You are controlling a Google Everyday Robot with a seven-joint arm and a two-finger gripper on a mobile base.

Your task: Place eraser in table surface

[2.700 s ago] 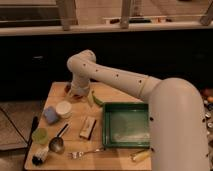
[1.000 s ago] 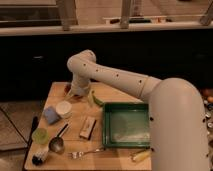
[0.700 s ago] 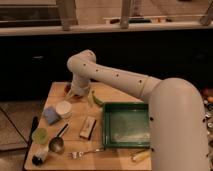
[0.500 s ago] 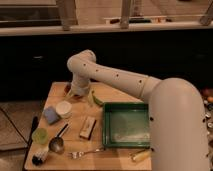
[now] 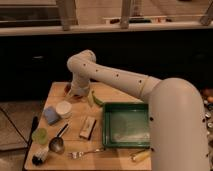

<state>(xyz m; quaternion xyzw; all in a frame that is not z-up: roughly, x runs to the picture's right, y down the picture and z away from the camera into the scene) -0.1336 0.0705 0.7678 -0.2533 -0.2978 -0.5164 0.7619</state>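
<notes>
The light-brown wooden table surface (image 5: 102, 155) carries several small items. A tan rectangular block (image 5: 87, 127), possibly the eraser, lies flat on the wood just left of the green tray (image 5: 126, 125). My gripper (image 5: 76, 93) hangs from the white arm over the table's far left part, beyond the white cup and apart from the block. Something reddish (image 5: 67, 90) shows beside the gripper. The wrist hides what lies under it.
A white cup (image 5: 63, 109), a blue block (image 5: 51, 115), a green cup (image 5: 39, 135), a spoon (image 5: 57, 144), a fork (image 5: 82, 153) and a dark object (image 5: 39, 158) fill the left side. A green pepper (image 5: 95, 98) lies mid-table. A yellow item (image 5: 140, 155) lies at the front right.
</notes>
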